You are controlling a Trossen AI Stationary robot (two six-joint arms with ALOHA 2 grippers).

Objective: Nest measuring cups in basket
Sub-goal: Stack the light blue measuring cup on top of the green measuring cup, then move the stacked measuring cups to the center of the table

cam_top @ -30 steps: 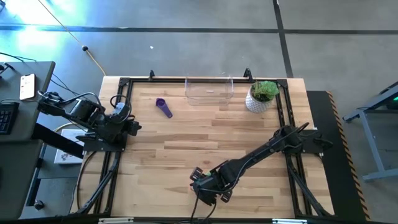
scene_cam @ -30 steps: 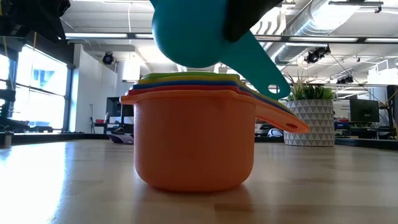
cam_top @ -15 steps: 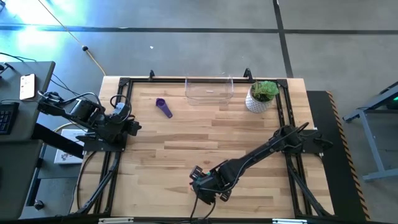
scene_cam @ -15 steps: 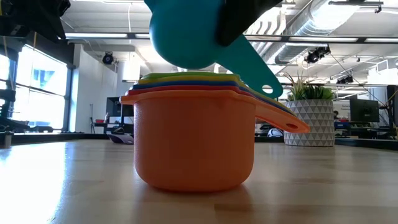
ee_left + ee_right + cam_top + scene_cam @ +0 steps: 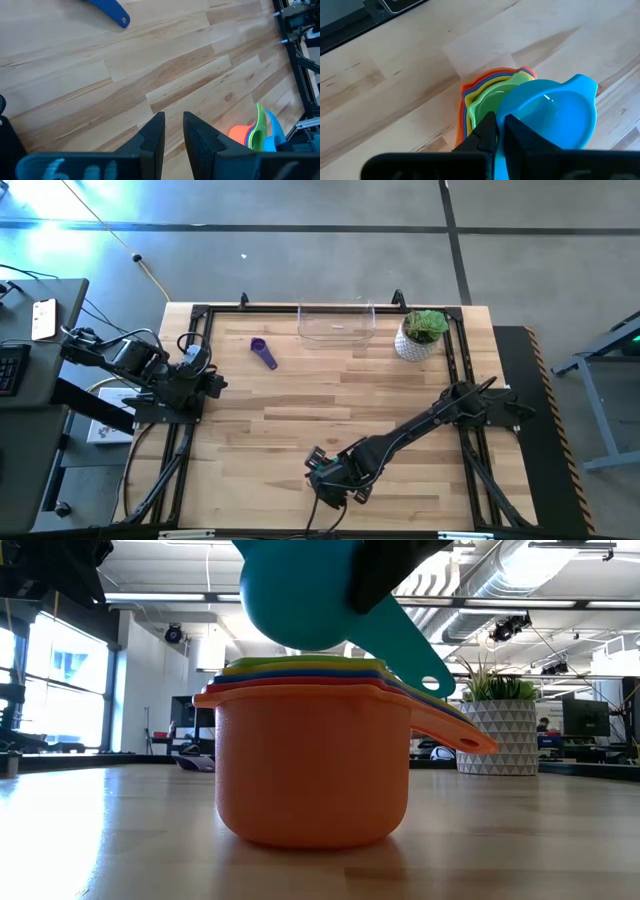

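A nested stack of cups, orange outermost [image 5: 310, 770], stands on its base near the table's near edge; green and yellow rims show inside it [image 5: 485, 97]. My right gripper [image 5: 501, 125] is shut on the teal cup [image 5: 300, 600] just above the stack. In the high view the gripper [image 5: 333, 486] covers both. The purple cup [image 5: 264, 353] lies alone on the table's far left part. The clear basket [image 5: 336, 323] stands at the far edge. My left gripper [image 5: 212, 383] waits at the left edge, fingers slightly apart [image 5: 173, 122]. My right gripper pinches the teal cup between its two fingers at the bowl's side [image 5: 512, 112] where the handle begins; the fingers hide the exact spot. They come slanting down from above. The cup is lifted clear and tilted, and its handle's free end [image 5: 432, 683] points down past the stack's rim.
A white patterned pot with a green plant [image 5: 420, 335] stands right of the basket. Black frame rails [image 5: 195, 360] run along the table's left, right and far sides. Bare wood [image 5: 330, 395] lies between the stack and the basket.
My right gripper has moved the teal cup a little toward the table's left over the stack, then kept still. The stack has not moved.
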